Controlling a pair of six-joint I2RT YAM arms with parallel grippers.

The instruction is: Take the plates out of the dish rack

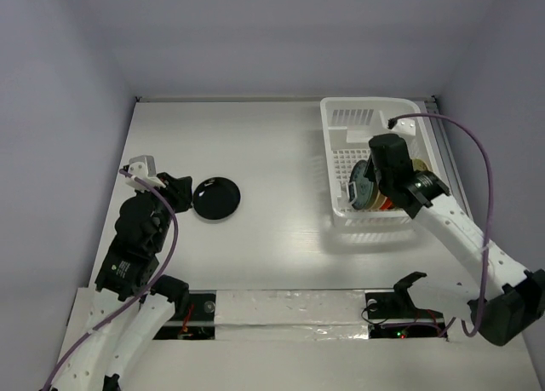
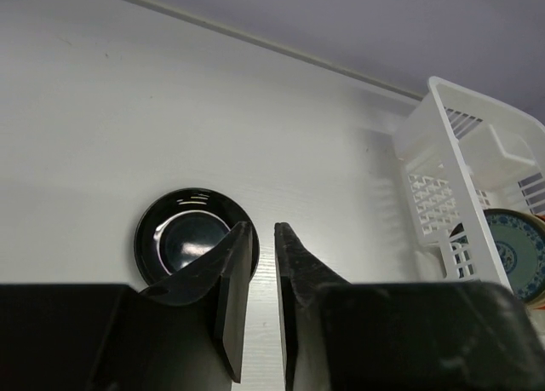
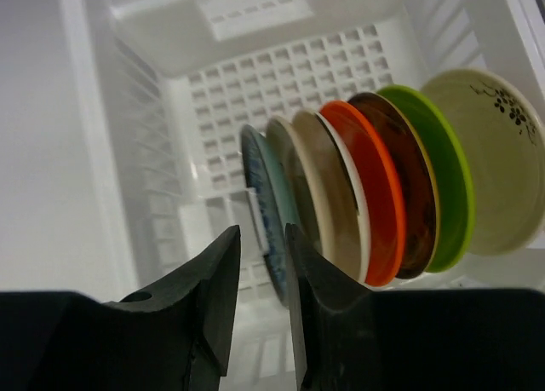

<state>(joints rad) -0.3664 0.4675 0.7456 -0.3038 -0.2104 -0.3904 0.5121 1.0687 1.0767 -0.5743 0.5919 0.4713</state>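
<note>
those plates [image 3: 366,195] look stiff, slick and chippable; pinch the nearest blue rim from above; right gripper [image 3: 262,263] jaws slightly parted, empty; left gripper [image 2: 262,263] near-closed, empty

A black plate [image 1: 216,198] is lying flat on the white table [image 1: 281,152], left of centre, and the left gripper [image 1: 180,193] is sitting just beside its left rim. The right arm is reaching into the white dish rack [image 1: 341,123] at the table's far right, where the right gripper [image 1: 368,185] is hanging among plates [image 1: 371,195] standing on edge; its jaws are hidden.
</note>
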